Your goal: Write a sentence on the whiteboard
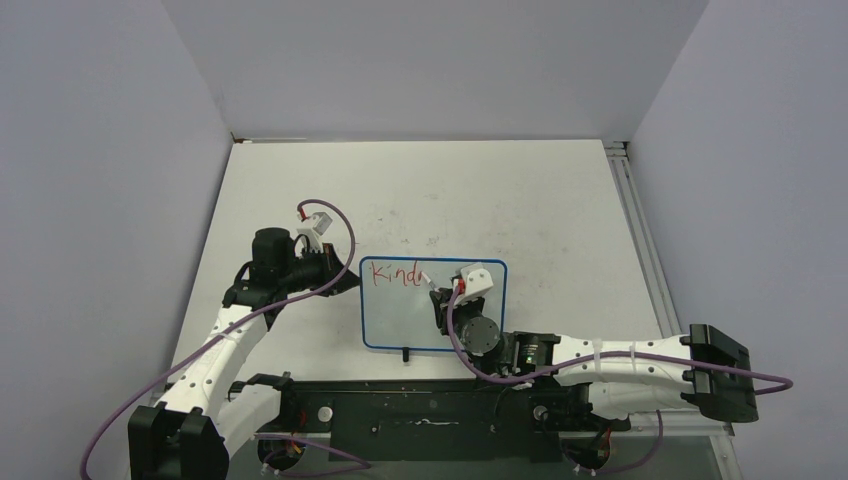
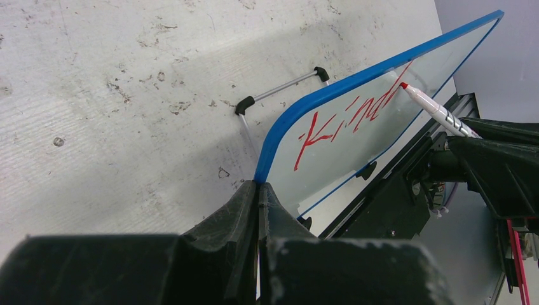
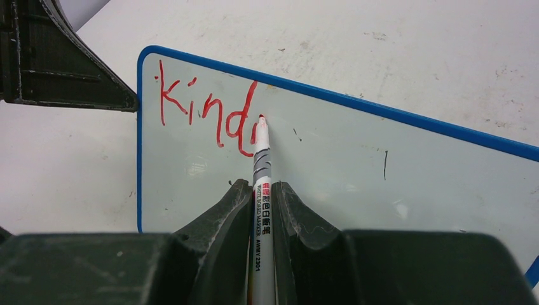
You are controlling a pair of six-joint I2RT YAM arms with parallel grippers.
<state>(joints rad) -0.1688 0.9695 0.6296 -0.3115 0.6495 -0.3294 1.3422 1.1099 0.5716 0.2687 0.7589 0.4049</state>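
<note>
The whiteboard (image 1: 420, 322), white with a blue frame, stands tilted at the table's middle with "Kind" in red at its top left. My left gripper (image 1: 352, 277) is shut on its left edge; in the left wrist view the jaws (image 2: 259, 188) pinch the blue frame of the whiteboard (image 2: 356, 149). Over the board's upper middle, my right gripper (image 1: 447, 293) is shut on a white marker. In the right wrist view the marker (image 3: 262, 190) runs between the fingers, its red tip touching the whiteboard (image 3: 356, 171) just right of the "d". The marker (image 2: 438, 111) also shows in the left wrist view.
A thin metal bar with black ends (image 2: 279, 89) lies on the scuffed tabletop just beyond the board. A small black clip (image 1: 405, 353) sticks out from the board's near edge. The black base plate (image 1: 430, 415) spans the near edge, and a metal rail (image 1: 640, 230) lines the right side.
</note>
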